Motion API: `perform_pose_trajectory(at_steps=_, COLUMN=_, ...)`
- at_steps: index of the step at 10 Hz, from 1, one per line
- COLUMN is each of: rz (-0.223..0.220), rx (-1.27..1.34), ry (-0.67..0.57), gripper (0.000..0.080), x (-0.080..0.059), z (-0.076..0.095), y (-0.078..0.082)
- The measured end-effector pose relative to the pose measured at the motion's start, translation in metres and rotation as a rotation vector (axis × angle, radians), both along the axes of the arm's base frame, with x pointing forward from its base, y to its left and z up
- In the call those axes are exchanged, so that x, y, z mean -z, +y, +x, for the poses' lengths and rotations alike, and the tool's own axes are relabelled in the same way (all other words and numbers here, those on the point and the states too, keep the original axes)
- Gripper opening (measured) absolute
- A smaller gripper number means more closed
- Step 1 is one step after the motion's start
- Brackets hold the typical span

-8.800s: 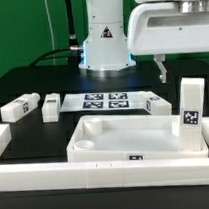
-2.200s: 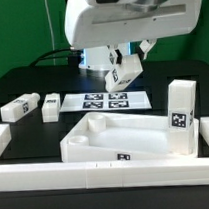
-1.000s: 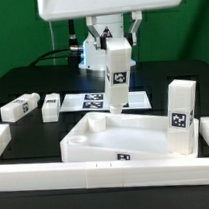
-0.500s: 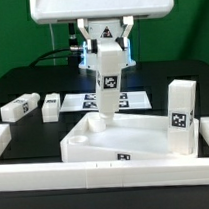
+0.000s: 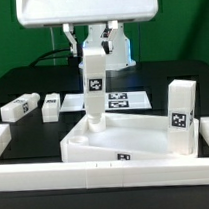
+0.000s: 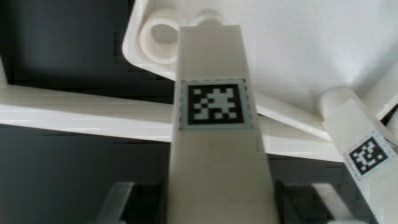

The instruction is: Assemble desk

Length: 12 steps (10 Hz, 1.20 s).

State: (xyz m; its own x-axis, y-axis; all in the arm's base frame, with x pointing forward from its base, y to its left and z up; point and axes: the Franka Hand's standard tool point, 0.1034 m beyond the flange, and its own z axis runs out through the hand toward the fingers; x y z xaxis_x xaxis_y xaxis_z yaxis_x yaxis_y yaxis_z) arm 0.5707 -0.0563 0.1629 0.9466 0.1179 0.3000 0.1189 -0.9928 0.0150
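Currently on leg insertion: gripper (image 5: 93,50) clamps a leg (image 5: 94,88) upright, tip near the tabletop's (image 5: 155,149) corner socket (image 6: 160,38) but not seated; next, centre it and press straight down

The held leg (image 5: 93,85) hangs upright over the tabletop's (image 5: 155,150) far corner at the exterior view's left, closing off that corner. A standing leg (image 5: 180,114) blocks the tabletop's right edge, and the front rail (image 5: 57,180) bars the near side. The tray's middle is open from above.
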Motion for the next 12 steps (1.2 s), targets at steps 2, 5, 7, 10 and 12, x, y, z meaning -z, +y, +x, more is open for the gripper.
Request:
perform_pose_trajectory(at_steps=2, rz=-0.065, rx=-0.015, ry=-0.112, gripper=0.0288, x=0.001, z=0.000, y=-0.018)
perform_pose_trajectory(at_steps=5, rz=-0.064, rx=-0.003, ry=-0.087, gripper=0.0288, x=0.009, z=-0.004, y=-0.033)
perform_pose_trajectory(at_steps=7, rz=-0.057, rx=0.003, ry=-0.090, gripper=0.0288, x=0.009, z=-0.003, y=-0.023)
perform_pose_trajectory(at_steps=10, rz=-0.059, rx=0.005, ry=-0.088, gripper=0.0288, x=0.010, z=-0.004, y=-0.025)
perform_pose_trajectory(at_steps=12, rz=-0.043, rx=0.006, ry=-0.066, gripper=0.0288, x=0.012, z=0.002, y=-0.024)
